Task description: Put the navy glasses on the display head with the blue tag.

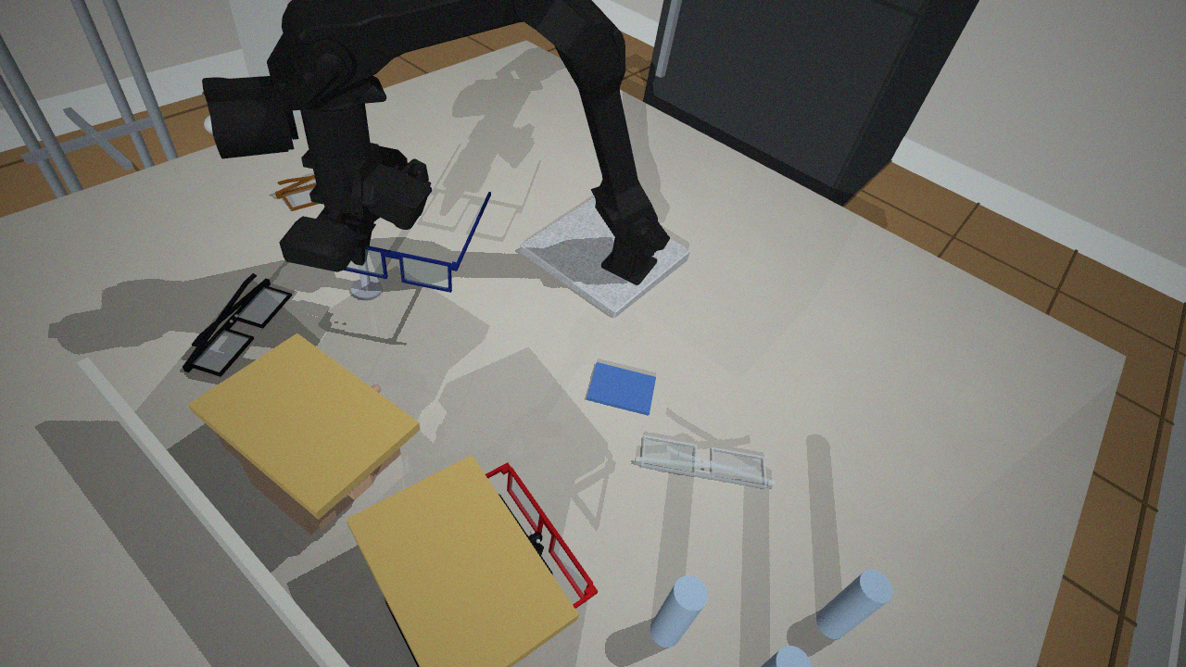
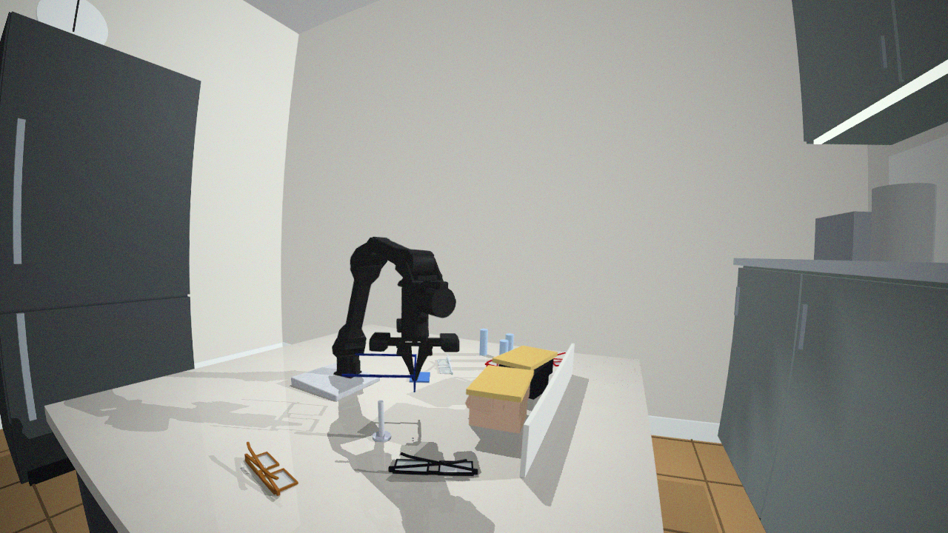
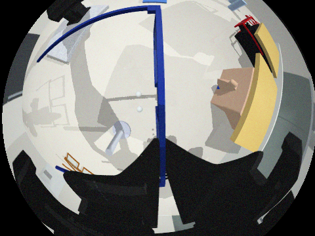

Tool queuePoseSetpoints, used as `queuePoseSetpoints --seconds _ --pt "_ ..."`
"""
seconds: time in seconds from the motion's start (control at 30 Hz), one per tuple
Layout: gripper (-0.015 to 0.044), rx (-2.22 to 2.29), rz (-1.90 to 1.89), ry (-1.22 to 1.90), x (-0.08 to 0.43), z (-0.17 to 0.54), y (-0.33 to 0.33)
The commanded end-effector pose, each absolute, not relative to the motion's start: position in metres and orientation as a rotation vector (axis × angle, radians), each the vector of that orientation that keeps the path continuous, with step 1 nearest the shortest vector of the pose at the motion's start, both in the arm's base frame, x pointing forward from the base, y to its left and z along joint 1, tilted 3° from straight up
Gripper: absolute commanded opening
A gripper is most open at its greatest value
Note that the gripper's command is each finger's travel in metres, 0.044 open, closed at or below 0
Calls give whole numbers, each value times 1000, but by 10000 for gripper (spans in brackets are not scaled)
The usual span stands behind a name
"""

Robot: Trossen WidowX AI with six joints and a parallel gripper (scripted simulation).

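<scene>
The navy glasses (image 1: 473, 230) (image 2: 378, 376) (image 3: 161, 98) hang in the air with temples spread towards the arm's base side, above and beside a small upright stand (image 1: 365, 290) (image 2: 381, 420) (image 3: 115, 141). My gripper (image 2: 415, 378) (image 3: 159, 141) points down, shut on their front frame at one lens, beside the bridge; motors hide its tips in the top view. The tan head (image 2: 497, 414) (image 3: 241, 80) stands apart to the right in the wrist view, its nose facing the glasses. A small blue mark (image 3: 218, 87) shows by its nose. The black head (image 2: 541, 383) (image 3: 247, 44) wears red glasses (image 1: 543, 522).
Yellow boards (image 1: 302, 422) (image 1: 464, 572) cover both heads, with a low white wall (image 1: 203, 501) (image 2: 549, 411) behind. Black glasses (image 2: 433, 473), orange glasses (image 2: 261, 471), clear glasses (image 1: 703, 472), a blue card (image 1: 622, 388) and pale blue cylinders (image 1: 678, 613) (image 1: 853, 605) are on the table.
</scene>
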State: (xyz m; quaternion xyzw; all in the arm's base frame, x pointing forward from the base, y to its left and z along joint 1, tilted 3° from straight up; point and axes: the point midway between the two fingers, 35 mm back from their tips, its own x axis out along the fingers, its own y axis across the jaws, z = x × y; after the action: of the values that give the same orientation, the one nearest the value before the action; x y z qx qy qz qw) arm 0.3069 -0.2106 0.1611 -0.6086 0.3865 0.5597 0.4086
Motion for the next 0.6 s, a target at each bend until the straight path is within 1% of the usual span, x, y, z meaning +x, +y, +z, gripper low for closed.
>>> queuePoseSetpoints --seconds 0.0,0.57 --pt "0 -1459 1343 1031 303 163 -198" --pt "0 -1089 1003 1249 281 161 -143"
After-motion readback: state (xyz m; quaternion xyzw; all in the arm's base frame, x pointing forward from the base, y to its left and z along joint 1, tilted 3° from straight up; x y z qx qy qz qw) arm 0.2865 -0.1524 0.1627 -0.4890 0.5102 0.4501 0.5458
